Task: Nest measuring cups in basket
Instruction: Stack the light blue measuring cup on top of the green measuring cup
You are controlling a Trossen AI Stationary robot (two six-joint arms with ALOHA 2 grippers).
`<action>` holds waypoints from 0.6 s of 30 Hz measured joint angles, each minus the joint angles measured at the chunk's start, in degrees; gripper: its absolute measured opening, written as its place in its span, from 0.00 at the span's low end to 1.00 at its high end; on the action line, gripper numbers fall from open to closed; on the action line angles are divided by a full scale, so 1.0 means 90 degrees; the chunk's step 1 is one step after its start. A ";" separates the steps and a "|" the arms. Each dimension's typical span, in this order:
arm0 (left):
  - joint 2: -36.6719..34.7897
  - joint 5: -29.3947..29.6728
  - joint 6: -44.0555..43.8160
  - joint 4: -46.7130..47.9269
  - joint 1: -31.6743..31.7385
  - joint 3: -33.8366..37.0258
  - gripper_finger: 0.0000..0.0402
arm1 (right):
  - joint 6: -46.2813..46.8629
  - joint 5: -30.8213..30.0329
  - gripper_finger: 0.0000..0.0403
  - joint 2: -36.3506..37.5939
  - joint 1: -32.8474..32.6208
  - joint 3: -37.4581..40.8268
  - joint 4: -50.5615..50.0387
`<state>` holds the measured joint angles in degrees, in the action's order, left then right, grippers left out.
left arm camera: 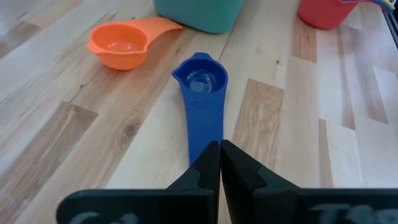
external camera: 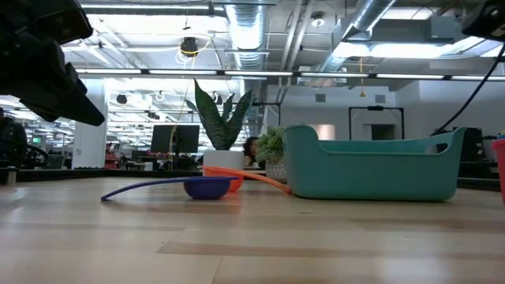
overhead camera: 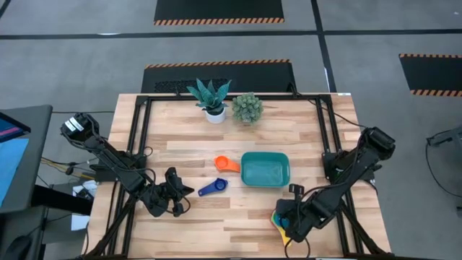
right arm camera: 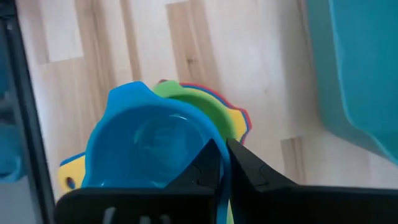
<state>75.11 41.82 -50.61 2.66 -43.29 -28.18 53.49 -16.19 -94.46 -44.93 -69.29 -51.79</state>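
On the left side of the table point(overhead camera: 180, 155) we see the left gripper point(overhead camera: 182, 191), low over the wood near the front edge. Its fingers point(left arm camera: 208, 168) are pressed tight together and hold nothing. The tip points at the handle of the dark blue cup point(overhead camera: 212, 188), which lies on the table just in front of it. A bit farther back sits the orange cup point(overhead camera: 225, 164), and its handle reaches toward the basket point(overhead camera: 265, 170). The teal basket stands near the middle of the table, with no cups showing in it. To the right, near the front edge, we see the right gripper point(overhead camera: 287, 217) down at a stack of cups point(right arm camera: 180, 134). In that stack a light blue cup point(right arm camera: 143, 146) sits on top of green, yellow and red ones. The right gripper's fingers point(right arm camera: 249, 168) are nearly together at the rim of the light blue cup, and we cannot tell if they grip it.
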 joint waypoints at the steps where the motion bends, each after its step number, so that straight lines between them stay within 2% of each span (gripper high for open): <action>1: 0.0000 0.0000 0.0000 0.0000 -0.0002 0.0000 0.00 | 0.0000 -0.0018 0.09 -0.0074 0.0011 -0.0029 0.0047; 7: 0.0000 -0.0032 -0.0002 -0.0005 0.0000 0.0000 0.00 | -0.0181 0.0270 0.10 -0.0543 0.0046 -0.0008 0.0082; 18: 0.0001 -0.0070 -0.0007 -0.0017 0.0000 0.0000 0.00 | -0.0292 0.0537 0.22 -0.0781 0.0213 -0.0299 -0.0028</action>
<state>75.12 41.19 -50.68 2.50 -43.29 -28.18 50.87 -11.35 -101.49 -43.01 -71.98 -52.04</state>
